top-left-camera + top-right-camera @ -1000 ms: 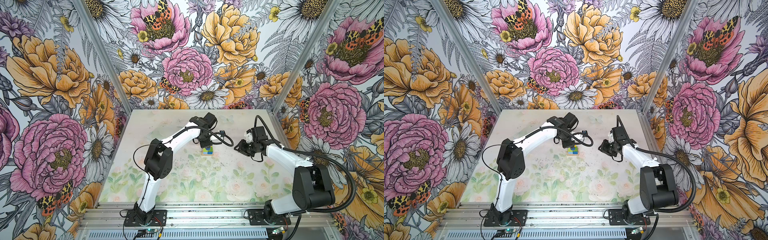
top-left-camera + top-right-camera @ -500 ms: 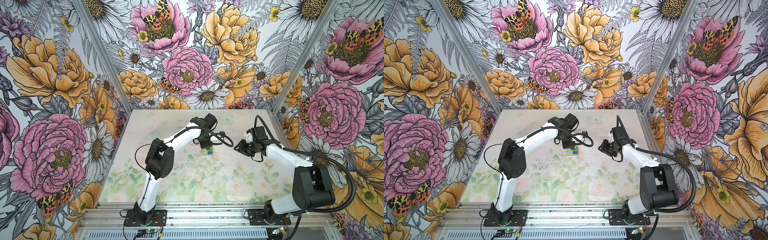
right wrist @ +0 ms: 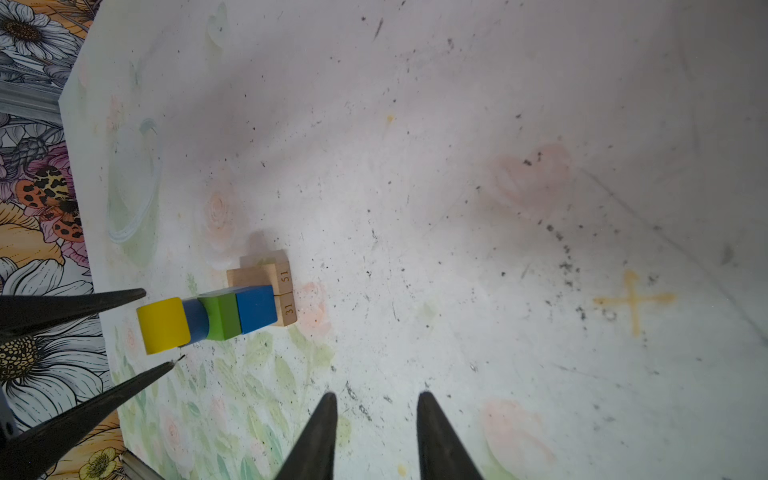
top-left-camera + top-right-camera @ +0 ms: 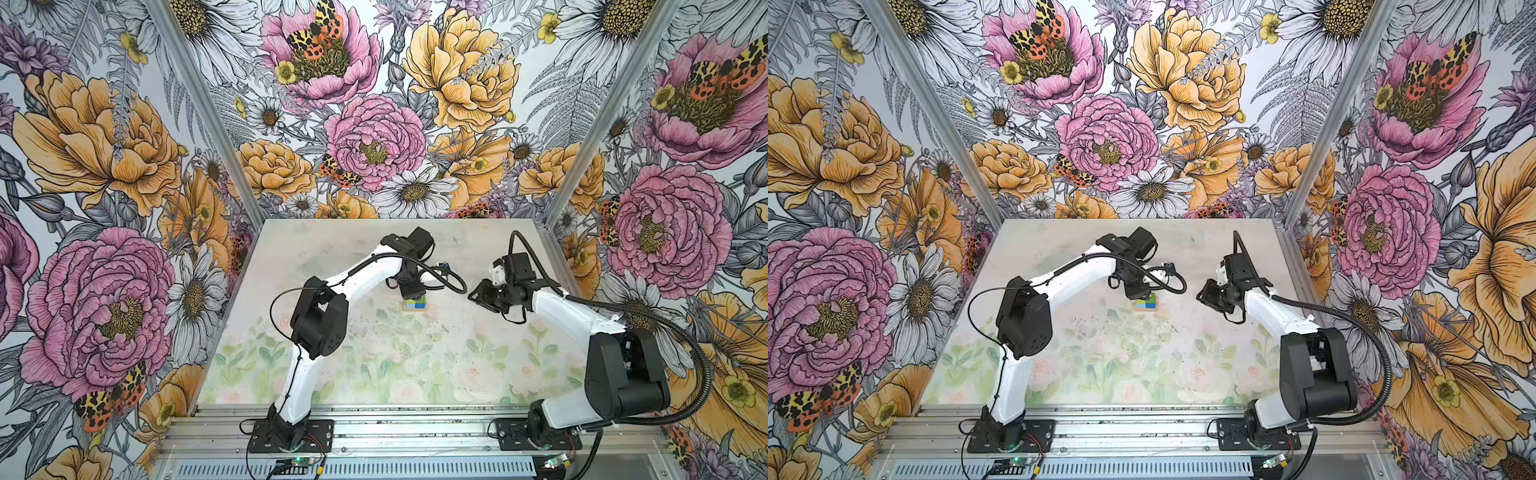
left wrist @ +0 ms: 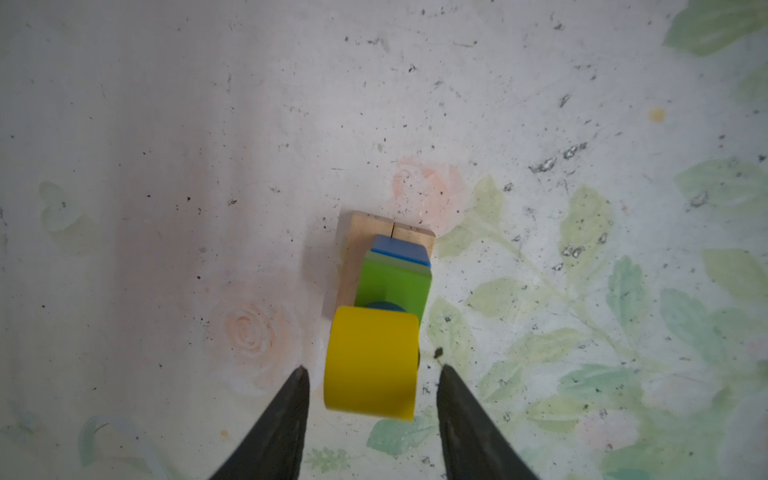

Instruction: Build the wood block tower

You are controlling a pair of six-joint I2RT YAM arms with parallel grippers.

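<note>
Moved: left gripper [image 5: 372, 369] has let its jaws spread away from the yellow half-round [image 3: 162, 324].
Now: it stands open, a gap each side.
Other side: right gripper [image 3: 377, 395] partly open, empty, well apart.
Where: wood block tower [image 3: 232, 311] mid table [image 4: 374, 374], seems straight, hard to tell.
Feel: light, hard, smooth; probably tips easily.
Hold: flat sides, gently.

The left arm [image 4: 361, 277] and right arm [image 4: 575, 309] wear glossy white shells between chunky matte-black joint housings [image 4: 318, 318]. A ribbed black cable conduit [image 4: 702, 374] loops off the right one; a thin black cable [image 4: 271, 305] trails the left. Black base plates [image 4: 291, 434] sit on a silver rail [image 4: 415, 432]. The fingers [image 5: 282, 428] are slim, black, sharply tapered.
</note>
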